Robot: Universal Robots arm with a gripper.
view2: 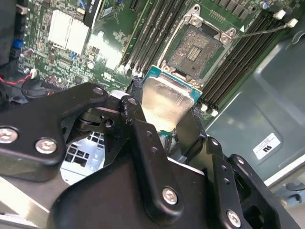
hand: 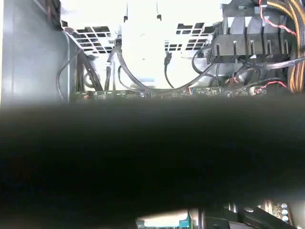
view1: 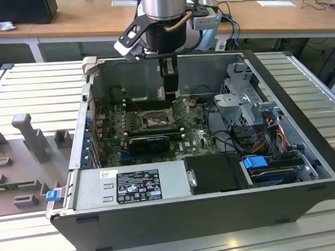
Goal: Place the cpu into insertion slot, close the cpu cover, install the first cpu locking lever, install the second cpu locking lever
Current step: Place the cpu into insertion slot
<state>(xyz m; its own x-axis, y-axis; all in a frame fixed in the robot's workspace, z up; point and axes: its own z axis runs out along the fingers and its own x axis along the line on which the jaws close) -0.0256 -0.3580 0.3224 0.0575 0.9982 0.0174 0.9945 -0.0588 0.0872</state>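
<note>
**Q:** Status, reading across from the exterior view's left?

**A:** Case (view1: 78, 141) is open. On the board (view1: 114, 125), left of centre, the slot (view1: 150, 119) is bare. The second wrist view shows its dark grid uncovered, with nothing seated in it.

**Q:** Gripper?

**A:** The gripper (view1: 169, 83) hangs inside the case above the board, at the slot's far side. It is clenched on the cpu (view2: 164, 98). In the second wrist view the fingers (view2: 136, 119) pinch opposite edges. The pale face is showing, and the chip is tilted and clear of the board. It is near the slot but apart from it.

**Q:** Cover?

**A:** A silver frame stands tilted up just to the exterior view's right of the slot. I take it for the cover (view1: 182, 109), standing open.

**Q:** Levers?

**A:** One thin wire lever (view2: 261, 31) runs off the slot's corner in the second wire view's sense of free, so I judge it unlatched. I cannot make out the second.

**Q:** Progress?

**A:** The chip is picked up and carried close. Step one is not yet finished, since there is no contact with the slot. Cover and both levers are not yet done.
</note>
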